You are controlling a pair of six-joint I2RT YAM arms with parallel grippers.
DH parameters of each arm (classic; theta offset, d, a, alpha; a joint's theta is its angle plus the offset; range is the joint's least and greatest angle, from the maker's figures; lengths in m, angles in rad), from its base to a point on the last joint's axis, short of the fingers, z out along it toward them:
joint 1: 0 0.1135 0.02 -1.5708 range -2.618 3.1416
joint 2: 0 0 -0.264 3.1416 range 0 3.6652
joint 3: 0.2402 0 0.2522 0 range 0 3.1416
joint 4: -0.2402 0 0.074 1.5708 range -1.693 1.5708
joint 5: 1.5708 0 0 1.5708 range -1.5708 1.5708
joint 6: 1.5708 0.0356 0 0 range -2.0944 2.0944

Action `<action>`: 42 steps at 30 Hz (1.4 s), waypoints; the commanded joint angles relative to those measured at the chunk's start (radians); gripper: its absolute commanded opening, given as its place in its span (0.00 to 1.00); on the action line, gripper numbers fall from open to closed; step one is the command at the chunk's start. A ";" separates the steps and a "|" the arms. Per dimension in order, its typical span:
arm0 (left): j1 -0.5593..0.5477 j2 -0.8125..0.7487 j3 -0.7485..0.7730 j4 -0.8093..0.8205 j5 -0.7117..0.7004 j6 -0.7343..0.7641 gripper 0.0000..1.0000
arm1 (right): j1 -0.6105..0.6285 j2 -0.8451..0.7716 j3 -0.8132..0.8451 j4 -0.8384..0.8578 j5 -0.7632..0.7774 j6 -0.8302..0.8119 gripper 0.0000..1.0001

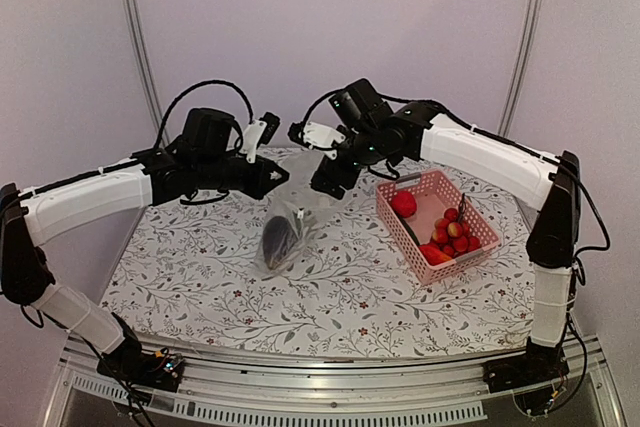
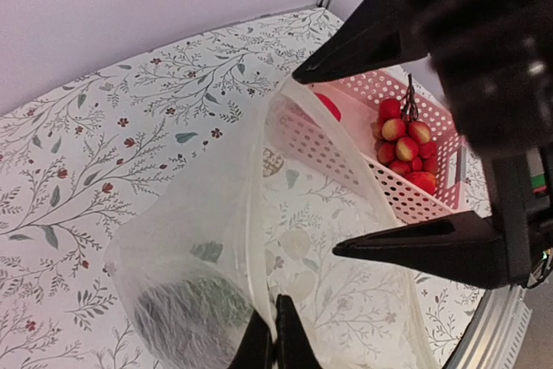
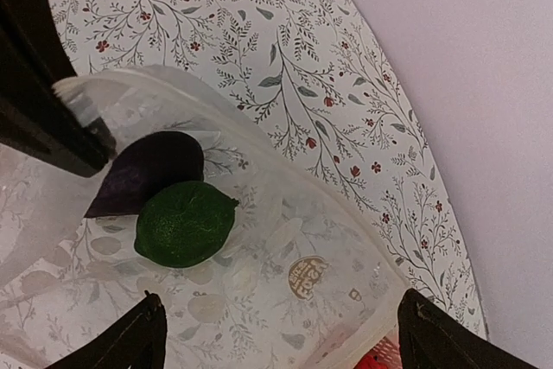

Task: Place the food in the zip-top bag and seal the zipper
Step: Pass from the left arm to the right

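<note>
Item: zip-top bag (image 1: 297, 199), mid-worktop (image 1: 200, 267), nearer the far edge; eggplant (image 3: 151, 170) and green lime (image 3: 184, 224) inside.
My left pincer (image 2: 275, 347): clamped on its rim.
My right pincer (image 3: 278, 300): wide, empty, over the mouth.
Pink basket (image 1: 482, 224), right edge: red fruit (image 1: 403, 204) and tomatoes (image 1: 455, 232) not yet bagged.
Risk: with a single-point hold, the mouth may sag or the rim slip.
</note>
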 commanded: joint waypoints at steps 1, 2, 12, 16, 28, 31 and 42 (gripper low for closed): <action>0.039 -0.025 0.011 -0.028 -0.031 0.030 0.00 | 0.007 -0.132 -0.031 0.012 -0.050 -0.007 0.92; 0.056 -0.043 0.012 -0.028 -0.033 0.030 0.00 | 0.006 -0.160 -0.036 0.015 -0.051 -0.014 0.92; 0.116 0.070 0.104 -0.133 0.064 -0.009 0.00 | 0.003 -0.286 -0.191 0.021 -0.062 -0.123 0.91; 0.156 0.070 0.064 -0.123 0.025 -0.005 0.00 | 0.013 -0.324 -0.241 -0.097 -0.365 -0.236 0.81; 0.156 0.073 0.058 -0.100 0.083 -0.020 0.00 | 0.029 -0.164 -0.150 -0.029 -0.337 -0.363 0.69; 0.155 0.068 0.055 -0.093 0.097 -0.025 0.00 | 0.032 -0.066 -0.055 -0.041 -0.336 -0.351 0.68; 0.152 0.035 0.045 -0.071 0.127 -0.030 0.00 | 0.098 0.103 0.031 -0.056 -0.365 -0.392 0.15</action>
